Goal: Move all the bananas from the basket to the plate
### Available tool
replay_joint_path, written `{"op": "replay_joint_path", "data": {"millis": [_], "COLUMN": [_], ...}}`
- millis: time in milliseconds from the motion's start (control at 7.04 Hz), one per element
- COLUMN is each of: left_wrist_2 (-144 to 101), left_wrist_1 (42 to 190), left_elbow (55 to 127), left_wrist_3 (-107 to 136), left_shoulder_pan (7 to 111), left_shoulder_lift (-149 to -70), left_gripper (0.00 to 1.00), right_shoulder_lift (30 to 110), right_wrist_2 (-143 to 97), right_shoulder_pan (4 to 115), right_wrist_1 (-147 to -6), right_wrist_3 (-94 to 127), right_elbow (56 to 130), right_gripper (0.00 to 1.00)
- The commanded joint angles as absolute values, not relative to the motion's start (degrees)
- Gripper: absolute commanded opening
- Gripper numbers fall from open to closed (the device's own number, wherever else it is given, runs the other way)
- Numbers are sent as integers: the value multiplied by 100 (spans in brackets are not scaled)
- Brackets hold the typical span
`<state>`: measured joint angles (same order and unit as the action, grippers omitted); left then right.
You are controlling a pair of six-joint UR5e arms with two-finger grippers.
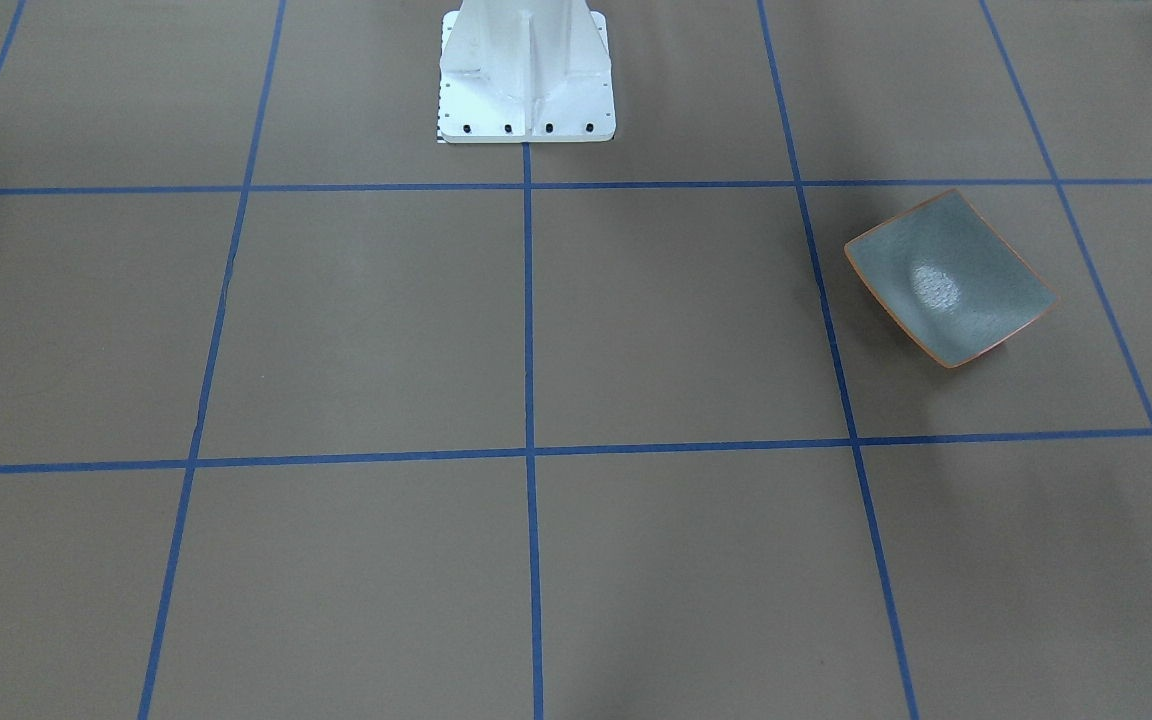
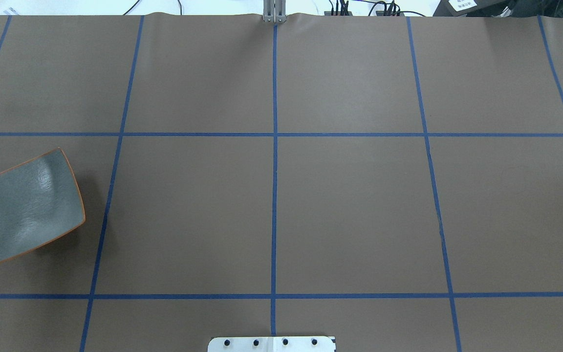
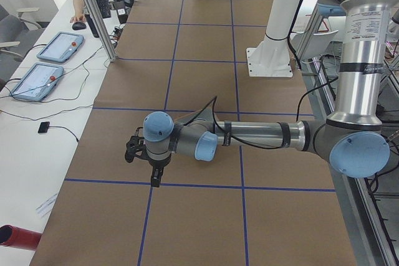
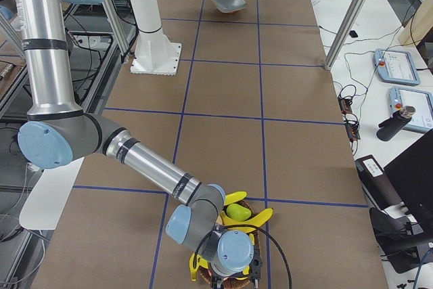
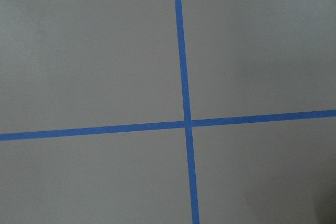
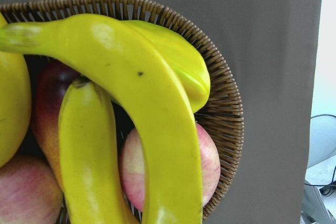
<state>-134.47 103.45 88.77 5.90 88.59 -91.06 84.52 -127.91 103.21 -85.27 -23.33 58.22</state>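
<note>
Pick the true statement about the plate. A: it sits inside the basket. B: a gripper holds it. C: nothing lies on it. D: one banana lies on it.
C: the plate shows only bare glaze in both table views, standing alone on the table, while the bananas lie in the basket.

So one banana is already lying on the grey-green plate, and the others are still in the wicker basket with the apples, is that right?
Not quite. The plate has nothing on it, as the overhead exterior view shows. The rest stands: the bananas that show lie in the wicker basket with the apples.
</note>
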Motion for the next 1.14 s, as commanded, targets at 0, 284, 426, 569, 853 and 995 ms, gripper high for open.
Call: {"op": "replay_joint_path", "data": {"millis": [0,284,426,569,853,995], "left_wrist_2": [-13439,-13447,-13447,-13447,-13447,-13439], "left_wrist_1": [10345,10345,10336,10345,10345,10345], "left_elbow": [8877,8860,8842,8850,8851,8851], "left_wrist_3": [589,589,589,589,589,589], "left_shoulder_pan": [8859,8851,8851,8851,8851,8851], "left_shoulder_lift": [-9105,-9105,-9105,-9105,-9105,-9105], "left_gripper": [100,100,100,100,100,100], "right_shoulder_lift": [8490,8490,8482,8481,8481,8481], "right_wrist_2": [-12823,-12867,-12876,-12876,-12937,-12937], "right_shoulder_pan": [10318,10318,10318,10310,10240,10213], "right_wrist_1": [-8517,-8517,-8517,-8517,-8517,-8517], "right_wrist_3": [-2320,-2312,-2312,-2312,-2311,-2303], "right_elbow": [5801,5801,5801,5801,5792,5792], "right_gripper": [100,100,100,100,100,100]}}
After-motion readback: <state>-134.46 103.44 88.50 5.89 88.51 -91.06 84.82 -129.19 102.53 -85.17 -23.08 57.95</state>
